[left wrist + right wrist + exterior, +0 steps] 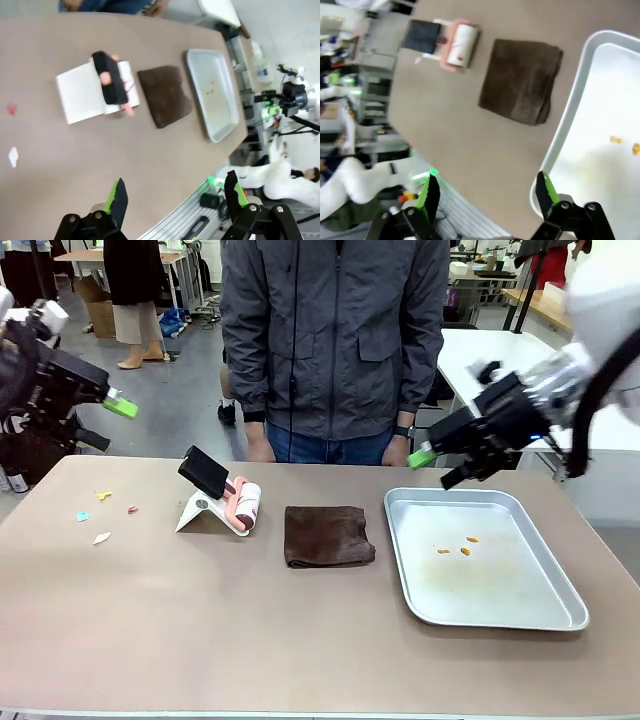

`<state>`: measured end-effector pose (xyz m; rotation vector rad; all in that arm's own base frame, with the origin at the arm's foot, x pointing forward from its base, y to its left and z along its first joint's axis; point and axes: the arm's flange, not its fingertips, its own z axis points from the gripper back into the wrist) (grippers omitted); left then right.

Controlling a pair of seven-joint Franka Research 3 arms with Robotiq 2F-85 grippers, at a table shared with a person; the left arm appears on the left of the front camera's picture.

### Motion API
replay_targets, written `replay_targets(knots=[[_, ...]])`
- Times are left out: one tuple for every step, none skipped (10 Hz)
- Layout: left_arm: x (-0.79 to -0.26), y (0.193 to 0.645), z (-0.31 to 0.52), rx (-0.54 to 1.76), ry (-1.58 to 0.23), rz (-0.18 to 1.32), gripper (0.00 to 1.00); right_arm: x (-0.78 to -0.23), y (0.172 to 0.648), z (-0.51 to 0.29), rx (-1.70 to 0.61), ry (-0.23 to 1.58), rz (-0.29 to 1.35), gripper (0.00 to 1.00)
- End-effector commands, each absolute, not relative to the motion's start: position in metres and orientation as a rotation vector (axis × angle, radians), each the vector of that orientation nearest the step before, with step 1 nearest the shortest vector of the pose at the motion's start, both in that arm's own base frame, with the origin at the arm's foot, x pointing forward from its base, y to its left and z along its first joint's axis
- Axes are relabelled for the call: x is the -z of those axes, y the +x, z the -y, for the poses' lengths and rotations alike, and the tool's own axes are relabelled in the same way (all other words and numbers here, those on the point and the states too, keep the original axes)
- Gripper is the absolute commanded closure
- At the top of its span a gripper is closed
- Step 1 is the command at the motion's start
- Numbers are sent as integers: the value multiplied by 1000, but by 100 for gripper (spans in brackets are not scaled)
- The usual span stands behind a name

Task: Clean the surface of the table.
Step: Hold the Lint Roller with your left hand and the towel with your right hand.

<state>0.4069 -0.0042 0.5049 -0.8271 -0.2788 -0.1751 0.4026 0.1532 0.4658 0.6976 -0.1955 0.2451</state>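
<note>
The taupe-brown table (300, 630) carries several small coloured scraps (102, 512) near its left end. A folded dark brown cloth (328, 535) lies in the middle. Left of it, a lint roller (228, 496) with a pink handle rests on a white stand. My left gripper (120, 406) hangs open above the table's left edge, empty. In the left wrist view its fingers (119, 200) stand wide apart over the table (75, 165). My right gripper (422, 455) is open and empty above the tray's far edge. In the right wrist view it (487, 192) hovers at the tray's edge.
A shiny metal tray (560, 620) with a few orange crumbs (462, 545) sits on the right side. A person (335, 340) in a grey jacket stands at the far edge, hands low by the table. White-topped tables stand behind on the right.
</note>
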Motion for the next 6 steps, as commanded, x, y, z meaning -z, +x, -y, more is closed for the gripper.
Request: replay_targets(knots=[[-495, 419, -12, 181, -702, 199, 0, -451, 417, -197, -214, 500, 146, 0], [-485, 425, -8, 162, -653, 171, 0, -437, 421, -222, -186, 417, 142, 0], [-477, 432, -2, 153, -616, 164, 0, -426, 423, -239, -164, 359, 147, 0], [-469, 439, -5, 129, -591, 157, 0, -413, 425, -251, -118, 294, 150, 0], [-461, 450, -19, 106, -547, 138, 0, -403, 427, -257, -100, 267, 141, 0], [-455, 459, -40, 115, -561, 116, 0, -400, 428, -256, -89, 284, 152, 0]])
